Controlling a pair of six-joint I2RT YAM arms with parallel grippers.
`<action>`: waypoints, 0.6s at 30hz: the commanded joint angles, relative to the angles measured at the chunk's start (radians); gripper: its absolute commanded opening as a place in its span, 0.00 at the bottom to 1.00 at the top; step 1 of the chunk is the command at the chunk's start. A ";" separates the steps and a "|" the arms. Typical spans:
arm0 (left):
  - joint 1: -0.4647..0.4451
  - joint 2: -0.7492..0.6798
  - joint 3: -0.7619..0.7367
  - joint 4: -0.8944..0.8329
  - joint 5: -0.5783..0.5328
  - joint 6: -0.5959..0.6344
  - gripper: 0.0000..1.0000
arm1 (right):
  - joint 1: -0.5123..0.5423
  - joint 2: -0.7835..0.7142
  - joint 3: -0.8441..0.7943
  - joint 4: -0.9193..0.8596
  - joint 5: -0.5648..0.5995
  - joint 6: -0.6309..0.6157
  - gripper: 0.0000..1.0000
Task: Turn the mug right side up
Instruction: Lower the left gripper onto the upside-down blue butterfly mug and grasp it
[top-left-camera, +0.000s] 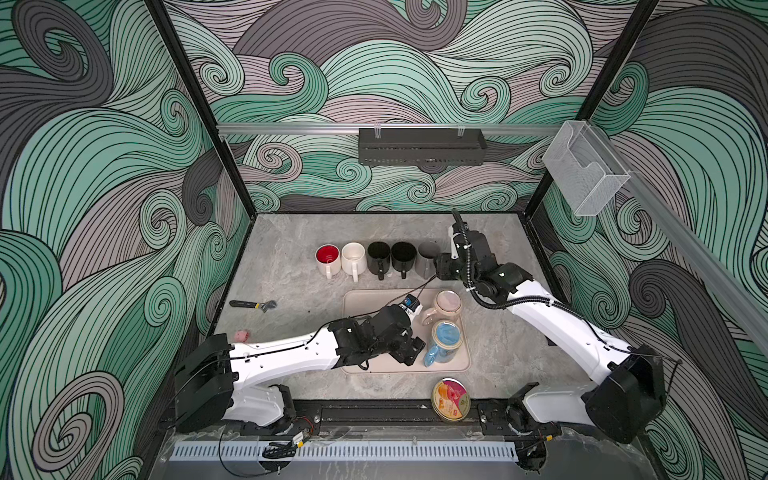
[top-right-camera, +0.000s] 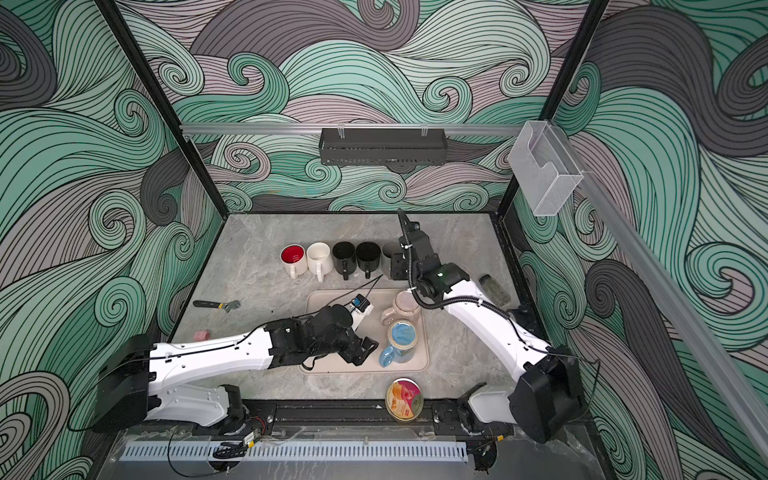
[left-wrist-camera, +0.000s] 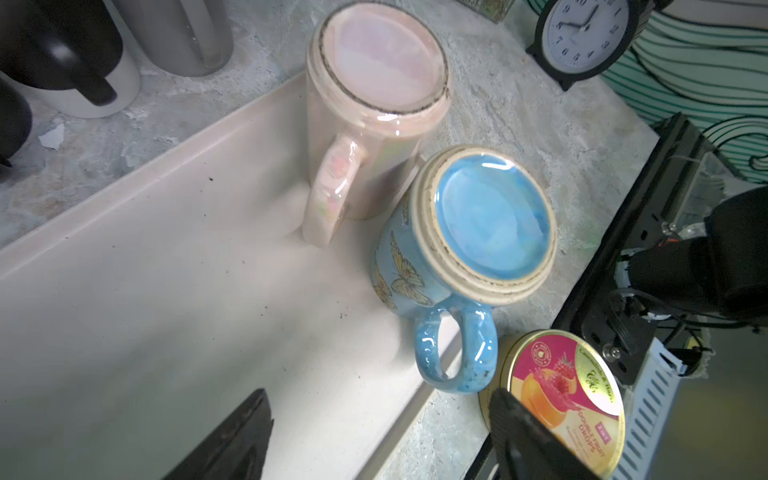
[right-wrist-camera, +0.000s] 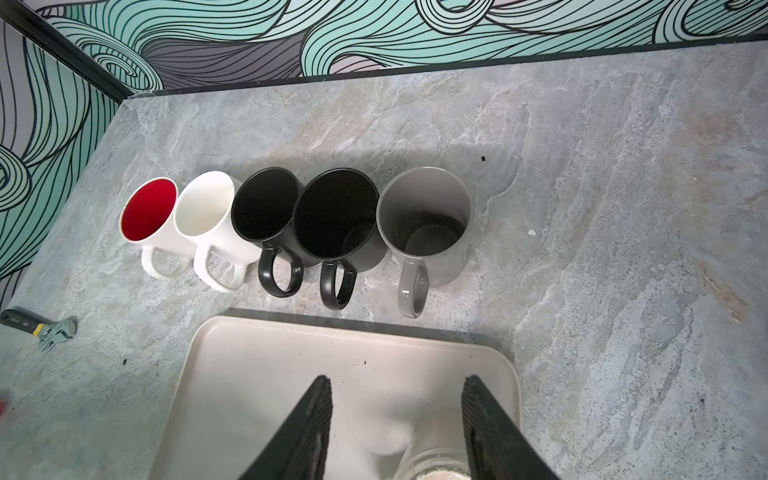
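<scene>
Left gripper: your left gripper (top-left-camera: 413, 353) is hovering low over the near part of the tray (top-left-camera: 365, 299). Its jaws are standing wide apart and gripping nothing.
Left fingers: in the left wrist view you are seeing one finger (left-wrist-camera: 232, 440) over bare tray and the other in front of the candy tin (left-wrist-camera: 569, 399).
Blue mug: the blue mug (top-left-camera: 446, 338) is sitting upside down in the tray's near right corner, base up. Its handle is pointing toward your left gripper, close to the fingers but apart from them.
Pink mug: the pink mug (top-left-camera: 446, 305) is also sitting upside down on the tray, just behind the blue mug. You cannot tell whether the two are touching.
Right gripper: your right gripper (top-left-camera: 438, 266) is hanging above the tray's far right edge, near the grey mug (top-left-camera: 428, 253). Its jaws are parted and holding nothing, and in the right wrist view the pink mug's base is showing below them.
Upright row: beyond the tray five mugs are standing right side up in a line, handles facing the tray. They are the red-lined mug (top-left-camera: 327, 255), the white mug (top-left-camera: 353, 254), two black mugs (top-left-camera: 378, 254) and the grey mug.
Table: a wrench (top-left-camera: 253, 305) is lying left of the tray.
</scene>
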 joint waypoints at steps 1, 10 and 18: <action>-0.024 0.033 0.061 -0.026 -0.020 0.039 0.83 | -0.027 -0.002 -0.017 -0.010 -0.015 0.023 0.52; -0.059 0.130 0.127 -0.059 -0.017 0.067 0.77 | -0.093 -0.014 -0.049 0.003 -0.046 0.066 0.51; -0.084 0.231 0.215 -0.127 -0.033 0.086 0.72 | -0.138 -0.047 -0.091 0.021 -0.059 0.085 0.51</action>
